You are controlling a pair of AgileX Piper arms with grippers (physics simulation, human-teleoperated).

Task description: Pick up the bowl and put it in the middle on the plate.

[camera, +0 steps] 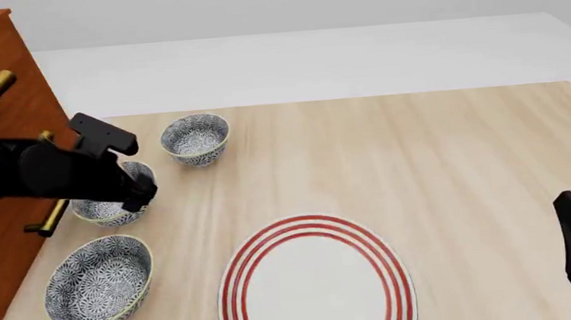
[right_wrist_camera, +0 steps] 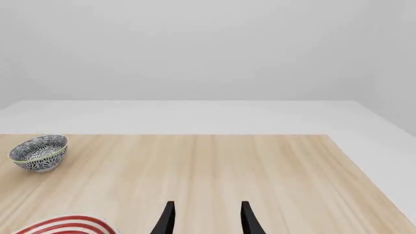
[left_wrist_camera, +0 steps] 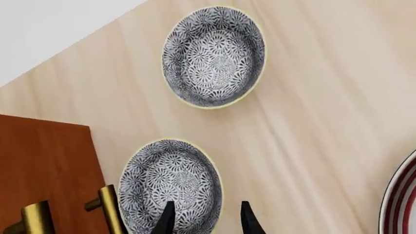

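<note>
So basically nothing's actually done yet, we're at the reach-in stage. The left end effector (left_wrist_camera: 206, 219) hangs over the middle one of three matching floral bowls, fingers spread apart with nothing between them; in the left wrist view one fingertip sits over the inside of that bowl and the other just outside its rim, so it looks lined up to pinch the wall. My guess is that's the bowl (left_wrist_camera: 170, 185) the task wants, since the arm is right on top of it. In the front view the arm hides most of it, near the table's left edge, right beside the wooden cabinet (camera: 0, 152) with the brass handles.

The other two look-alikes: one farther back (camera: 196, 139) toward the far left corner, one closer (camera: 98, 282) toward the near left corner. Both sit apart from the target.

The plate (camera: 318, 280), white with red rings, sits at the near edge around the middle of the table, bare, well apart from the bowl.

The right end effector (right_wrist_camera: 205, 218) is parked over the near right corner, fingers apart, holding nothing.

Still left: close on the rim, lift, carry it across to the plate, set it down centred. I'd watch for the bowl tipping when it's pinched by one wall.
</note>
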